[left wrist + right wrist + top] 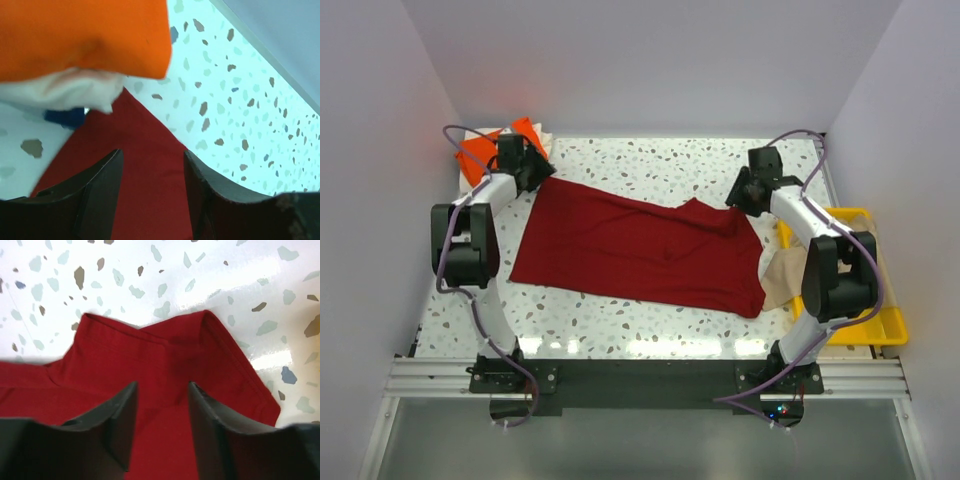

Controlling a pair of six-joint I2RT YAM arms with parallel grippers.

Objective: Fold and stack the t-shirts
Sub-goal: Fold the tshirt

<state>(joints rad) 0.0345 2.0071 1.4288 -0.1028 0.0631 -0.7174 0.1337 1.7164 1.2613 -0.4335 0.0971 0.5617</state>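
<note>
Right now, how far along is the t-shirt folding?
Done, apparently: the orange shirt lies on the whitish shirt, far left. In hand: the dark red shirt lies spread, left gripper and right gripper open over its far corners. Remaining: folding it, then the beige shirt by the tray.

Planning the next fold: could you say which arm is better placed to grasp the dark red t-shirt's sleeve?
Right: right gripper hangs open over the sleeve; left gripper is over the opposite corner.
</note>
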